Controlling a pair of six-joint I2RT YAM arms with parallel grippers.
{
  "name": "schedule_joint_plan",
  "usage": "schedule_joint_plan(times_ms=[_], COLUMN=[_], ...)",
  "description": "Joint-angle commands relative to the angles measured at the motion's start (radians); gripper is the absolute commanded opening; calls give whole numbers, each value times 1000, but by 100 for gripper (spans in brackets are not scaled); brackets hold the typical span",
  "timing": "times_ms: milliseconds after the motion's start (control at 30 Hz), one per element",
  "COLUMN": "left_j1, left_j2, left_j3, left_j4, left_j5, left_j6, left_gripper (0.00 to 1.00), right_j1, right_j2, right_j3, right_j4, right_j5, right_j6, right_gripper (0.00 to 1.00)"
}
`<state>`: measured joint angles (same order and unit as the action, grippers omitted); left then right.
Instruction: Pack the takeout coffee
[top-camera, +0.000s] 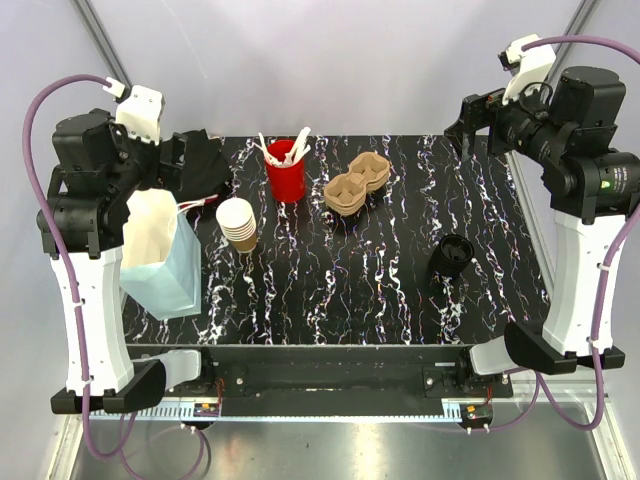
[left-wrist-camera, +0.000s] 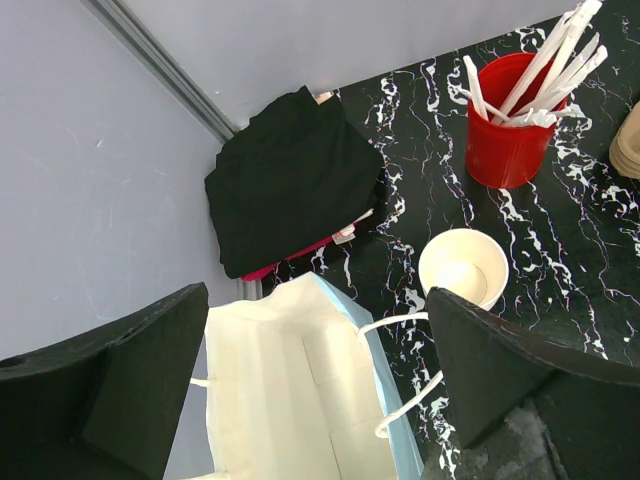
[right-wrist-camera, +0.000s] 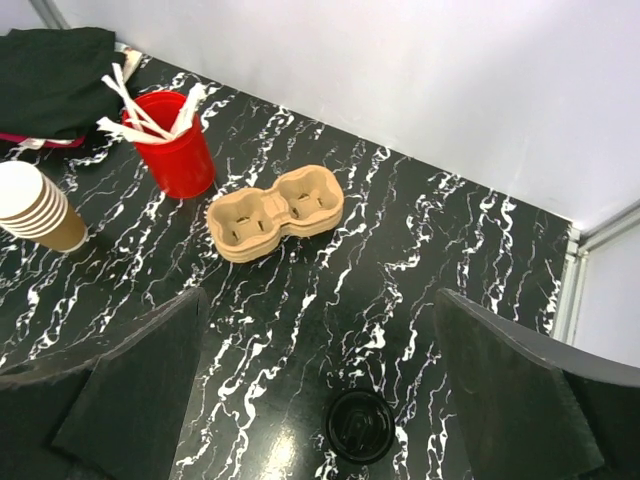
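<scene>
Paper cup (top-camera: 237, 222): tan outside, white inside, upright on the left part of the black marbled bench (top-camera: 400, 290). Seems to be several cups nested in one stack, judging by the rims in the right wrist view. Just to the right of the light blue bag (top-camera: 160, 262), near its white cord handles; touching them or not, cannot tell. Not in the bag, not in the carrier, not held by anything.

Bag: upright at the left front of the bench, mouth open, white inside.

Left claw (left-wrist-camera: 320, 370): released, both fingers spread wide, nothing between them. Hanging above the open bag, with the paper cup just beside the right finger in the wrist view.

Right claw (right-wrist-camera: 320, 385): released as well, fingers far apart and holding nothing. High over the right side of the bench, well apart from the paper cup.

Red cup (top-camera: 285, 176) with white utensils: behind the paper cup, near the back edge.

Brown pulp carrier (top-camera: 357, 184): to the right of the red cup, two pockets showing.

Black round lid (top-camera: 452, 256): alone on the right part of the bench.

Black cloth (left-wrist-camera: 295, 180): folded in the back left corner.
</scene>
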<state>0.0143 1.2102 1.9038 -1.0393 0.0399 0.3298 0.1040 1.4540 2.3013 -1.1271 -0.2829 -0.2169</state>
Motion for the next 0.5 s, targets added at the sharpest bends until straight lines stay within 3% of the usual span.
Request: schedule_joint_plan(times_ms=[0,267,467], left_j1=[1,3,3], left_j2=[-24,-50,-106], left_j3=[-11,-80,-199], left_j4=[32,-22,-42], left_j5=[-9,-35,-132], left_j6=[3,63,63], left_gripper=[99,99,99], right_j1=[0,5,65], right_j2=[-14,11,95], right_j3=[0,-127,-230], right_j4=[33,125,261], right_j5=[-51,-133,-43], right_j6=[5,-25,-55], right_gripper=[100,100,100])
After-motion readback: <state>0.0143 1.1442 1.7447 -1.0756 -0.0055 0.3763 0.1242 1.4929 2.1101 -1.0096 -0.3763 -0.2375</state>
